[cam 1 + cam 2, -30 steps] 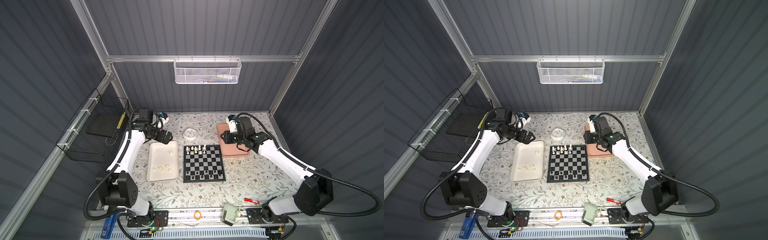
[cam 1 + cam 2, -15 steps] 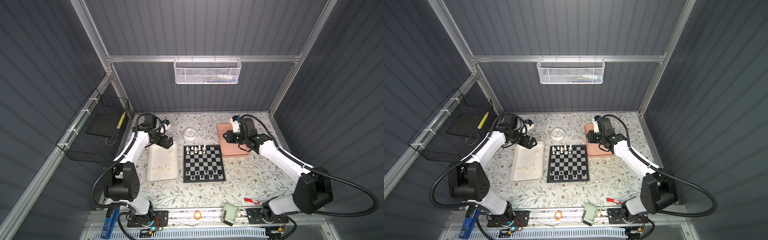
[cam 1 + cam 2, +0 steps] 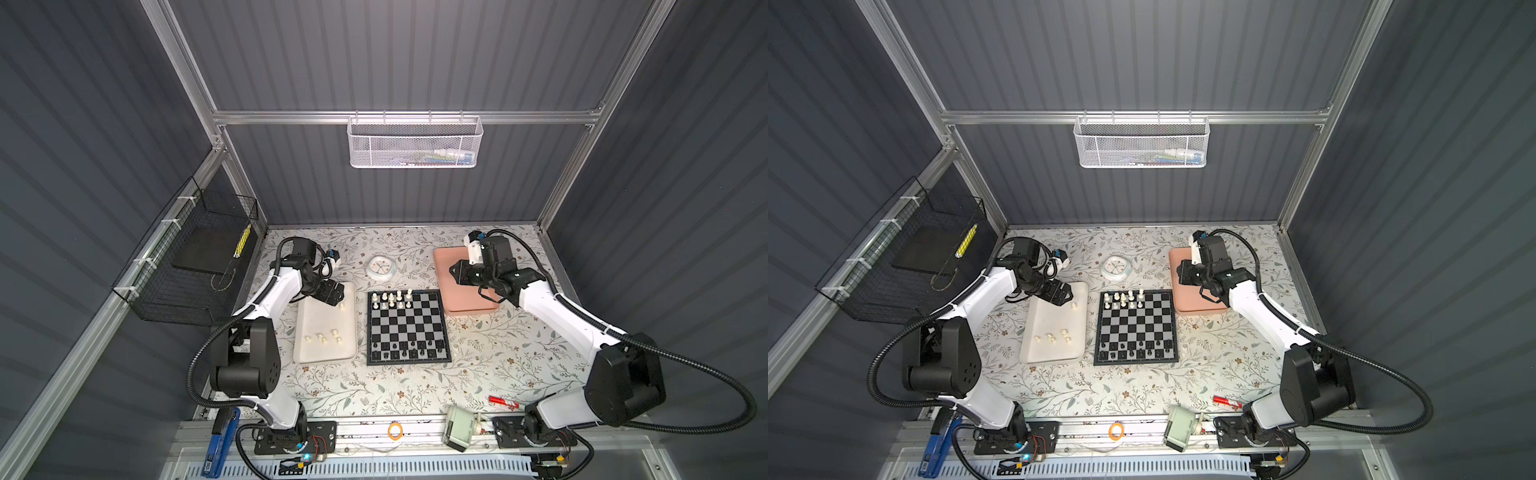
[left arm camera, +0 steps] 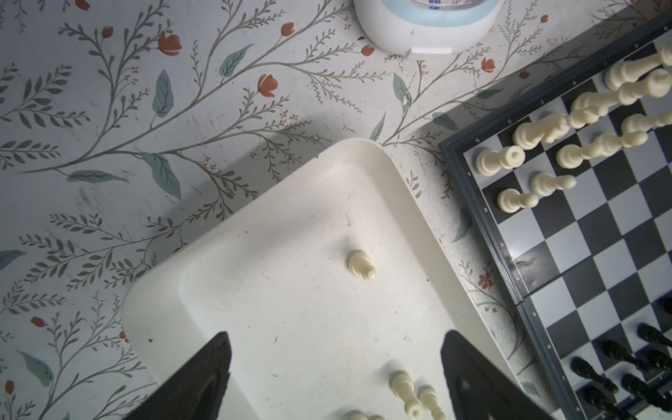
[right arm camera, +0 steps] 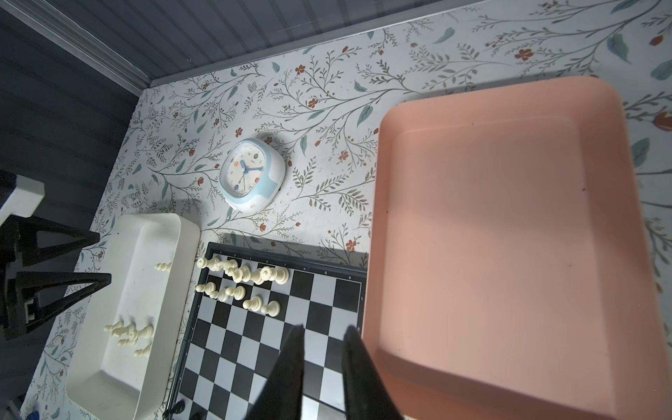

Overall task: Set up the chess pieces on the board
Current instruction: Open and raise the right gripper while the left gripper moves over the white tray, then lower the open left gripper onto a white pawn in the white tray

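The board point(image 3: 408, 327) point(image 3: 1136, 327) lies mid-table, with cream chess pieces point(image 3: 391, 300) in its far rows and black ones point(image 3: 409, 349) in its near rows. To its left, the white tray point(image 3: 309, 353) holds several cream pieces point(image 3: 323, 337) and one lone piece point(image 3: 342, 306) point(image 4: 360, 265). My left gripper point(image 3: 334, 294) point(image 4: 336, 338) hangs open over the tray's far end, just short of that lone piece. My right gripper point(image 3: 455, 274) point(image 5: 324, 329) hovers at the pink tray's left edge, its fingers a narrow gap apart with nothing between them.
The pink tray point(image 3: 469, 299) point(image 5: 509, 236) right of the board holds nothing. A small clock point(image 3: 381, 267) lies beyond the board. A red marker point(image 3: 503, 402) lies front right, and a black wire basket point(image 3: 187, 266) hangs on the left wall.
My left gripper has come nearer and down over the white tray's far end, its fingers slightly less wide. The right arm has barely shifted.
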Robot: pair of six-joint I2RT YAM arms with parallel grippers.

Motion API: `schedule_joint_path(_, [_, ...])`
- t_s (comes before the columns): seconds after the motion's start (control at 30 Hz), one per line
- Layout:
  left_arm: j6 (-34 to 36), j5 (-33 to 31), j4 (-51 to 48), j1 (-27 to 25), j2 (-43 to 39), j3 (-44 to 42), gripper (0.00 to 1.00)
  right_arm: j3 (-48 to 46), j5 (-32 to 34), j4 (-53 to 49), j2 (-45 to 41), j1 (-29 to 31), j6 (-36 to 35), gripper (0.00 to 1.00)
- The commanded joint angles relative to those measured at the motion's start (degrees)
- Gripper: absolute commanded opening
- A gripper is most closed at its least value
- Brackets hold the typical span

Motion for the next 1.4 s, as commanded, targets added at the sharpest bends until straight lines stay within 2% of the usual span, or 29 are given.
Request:
schedule_joint_path(0.0, [-0.5,0.0,0.8,0.3,0.2,-0.7,0.89,-1.2,-0.2,0.8,0.2,-0.2,0.1,0.23])
schedule_joint_path(0.27, [0.7,-1.6,2.1,0.3,1.6,-1.8,0.79,-1.9,-0.4,0.6,0.0,-0.2,0.1,0.23])
schedule_joint_path(0.47, [1.7,-0.5,2.9,0.2,3.7,-1.9,0.66,-1.9,-0.2,0.6,0.0,-0.2,0.3,0.23])
schedule_joint_path(0.77, [3.1,3.9,2.7,-0.4,7.9,0.1,0.63,-3.0,0.5,0.5,-0.9,-0.2,0.5,0.23])
schedule_joint_path(1.37, [3.7,0.4,4.1,-3.6,10.7,1.0,0.49,-3.8,0.8,0.2,-1.2,-0.2,0.2,0.23])
